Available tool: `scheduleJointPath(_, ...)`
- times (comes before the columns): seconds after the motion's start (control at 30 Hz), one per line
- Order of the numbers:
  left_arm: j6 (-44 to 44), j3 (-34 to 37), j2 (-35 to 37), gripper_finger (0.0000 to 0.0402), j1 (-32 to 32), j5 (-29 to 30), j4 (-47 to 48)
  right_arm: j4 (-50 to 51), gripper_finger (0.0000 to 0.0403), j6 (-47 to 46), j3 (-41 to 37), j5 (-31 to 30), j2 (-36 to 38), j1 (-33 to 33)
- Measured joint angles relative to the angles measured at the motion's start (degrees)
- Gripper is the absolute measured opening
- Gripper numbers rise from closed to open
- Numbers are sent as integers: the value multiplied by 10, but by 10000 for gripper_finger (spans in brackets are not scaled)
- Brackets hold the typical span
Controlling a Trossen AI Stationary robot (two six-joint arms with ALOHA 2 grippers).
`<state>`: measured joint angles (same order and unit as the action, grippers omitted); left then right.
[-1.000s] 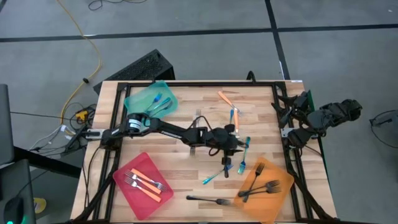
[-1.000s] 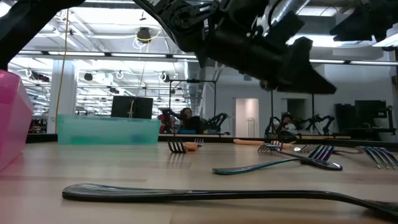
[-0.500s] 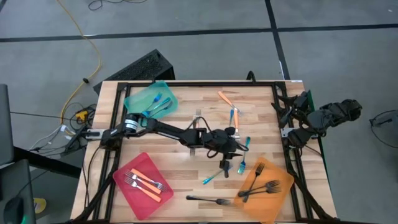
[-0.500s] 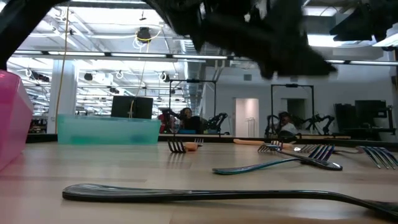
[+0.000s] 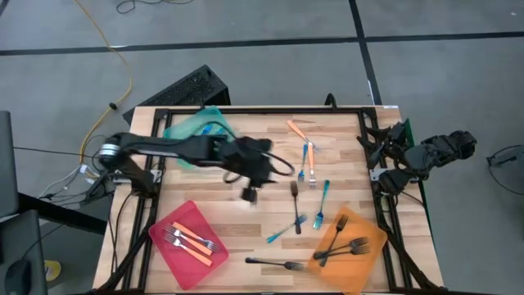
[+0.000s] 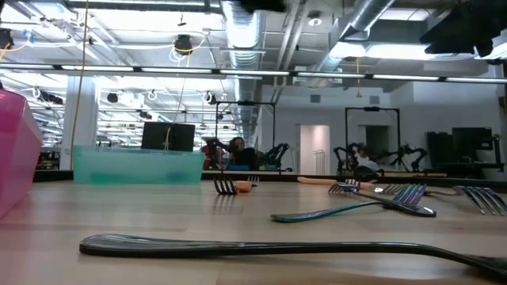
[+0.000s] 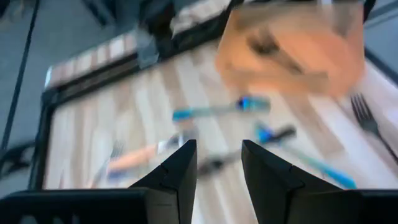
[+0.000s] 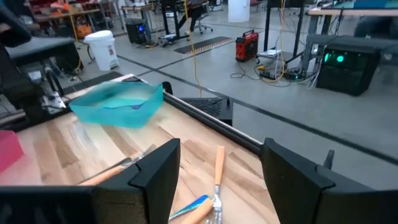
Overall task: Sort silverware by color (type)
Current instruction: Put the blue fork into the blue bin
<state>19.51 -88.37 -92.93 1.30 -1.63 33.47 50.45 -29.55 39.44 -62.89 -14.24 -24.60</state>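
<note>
Loose forks lie flat on the wooden table right of the middle: orange ones, blue ones and a black one. Another black fork lies near the front edge. My left arm reaches from the left over the table's middle. Its gripper is open, high above the forks, with nothing between the fingers. My right gripper is open and waits over the table's right side.
A teal tray at the far left holds blue forks. A red tray at the near left holds orange forks. An orange tray at the near right holds black forks. A black frame borders the table.
My left gripper has risen well above the table and drawn back from the loose forks at the middle right, toward the left and far side. It has stayed open with nothing in it. The forks it stood over now show and lie where they were.
</note>
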Motion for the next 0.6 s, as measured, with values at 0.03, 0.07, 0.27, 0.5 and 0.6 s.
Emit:
scheduleJointPath(0.03, -11, 19, 27, 112, -1, 14, 12, -1, 242, -7, 0, 0, 0, 0)
scheduleJointPath(0.07, -24, 39, 55, 112, -2, 33, 11, -1, 242, -13, 0, 0, 0, 0)
scheduleJointPath(0.27, -116, 194, 218, 112, -3, 118, -80, -4, 242, -34, 0, 0, -51, 3)
scheduleJointPath(0.5, -170, 354, 344, 112, -3, 187, -210, -27, 242, -18, 0, 61, -177, 70)
scheduleJointPath(0.6, -203, 396, 367, 112, -3, 205, -234, -36, 242, -55, 0, 125, -228, 128)
